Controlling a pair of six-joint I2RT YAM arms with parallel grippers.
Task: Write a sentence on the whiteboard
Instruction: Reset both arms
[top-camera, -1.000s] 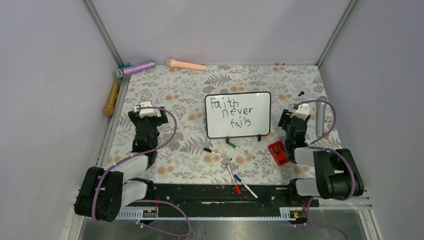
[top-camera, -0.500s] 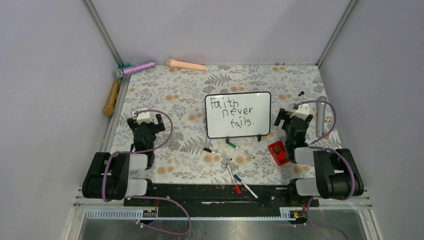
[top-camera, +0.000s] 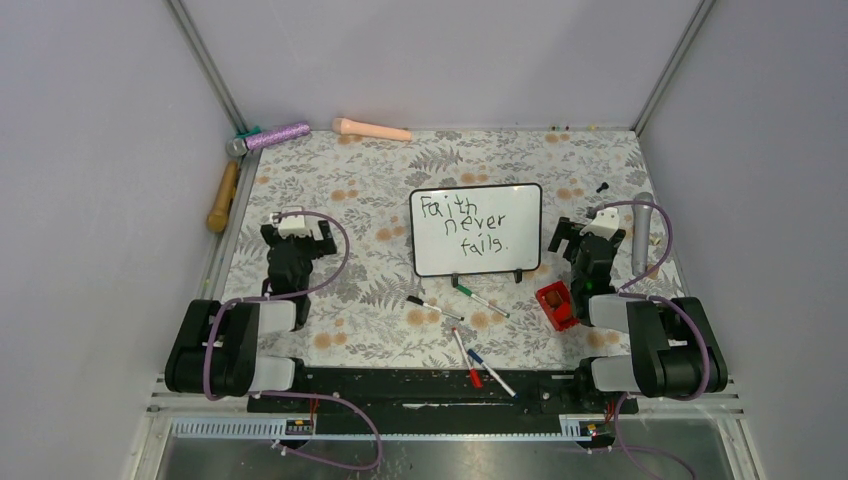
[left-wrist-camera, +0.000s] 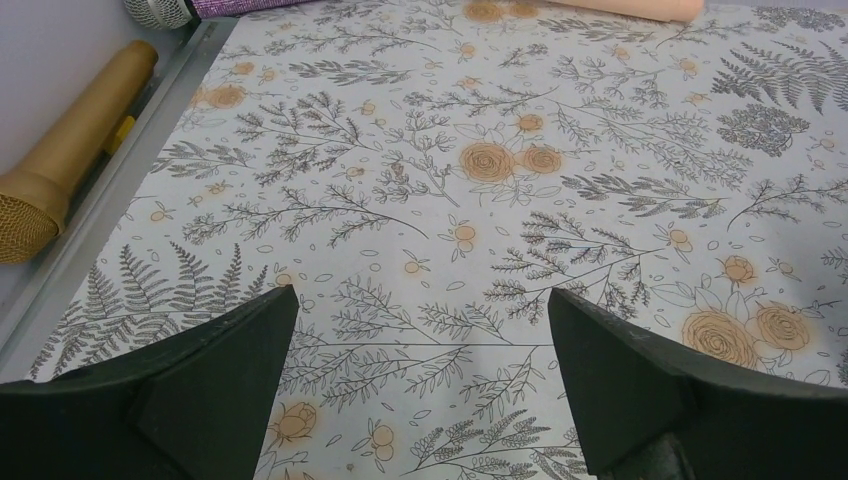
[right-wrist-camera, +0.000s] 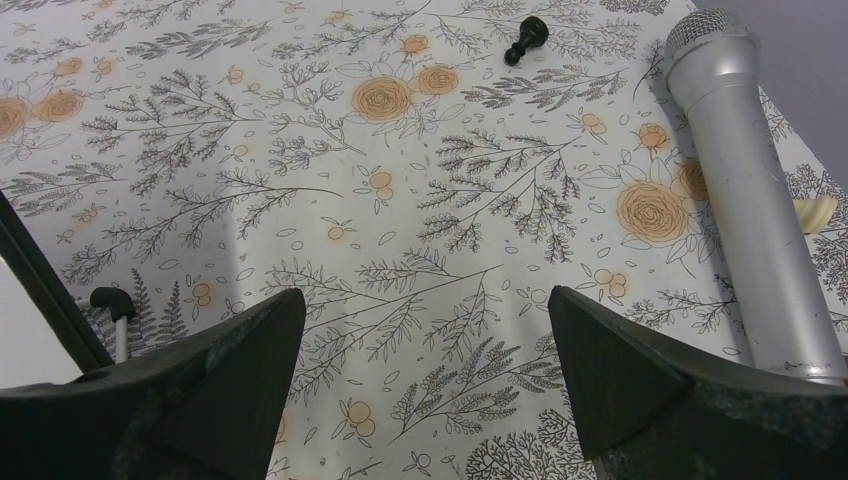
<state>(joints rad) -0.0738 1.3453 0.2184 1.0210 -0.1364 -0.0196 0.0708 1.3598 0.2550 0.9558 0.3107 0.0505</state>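
The whiteboard (top-camera: 475, 252) stands on its little black feet in the middle of the floral mat. The sentence (top-camera: 462, 225) "Faith never fails." fills it in three black lines. My left gripper (top-camera: 295, 236) hovers open over bare mat to the board's left; in the left wrist view it (left-wrist-camera: 420, 310) has only mat between its fingers. My right gripper (top-camera: 588, 236) is open just right of the board and holds nothing (right-wrist-camera: 425, 310). The whiteboard's black edge (right-wrist-camera: 30, 270) and one foot (right-wrist-camera: 112, 300) show at the left of the right wrist view.
Several markers (top-camera: 435, 308) lie in front of the board, and a red object (top-camera: 556, 305) lies by the right arm. A silver microphone (top-camera: 641, 232) (right-wrist-camera: 745, 200) lies at the right, a gold one (top-camera: 222, 197) (left-wrist-camera: 60, 190) at the left. Purple (top-camera: 270, 135) and peach (top-camera: 372, 129) ones lie along the back. A small black piece (right-wrist-camera: 525, 38) sits behind.
My right gripper's jaws have spread wider. The left arm has come down a little, its gripper staying open over the same patch of mat.
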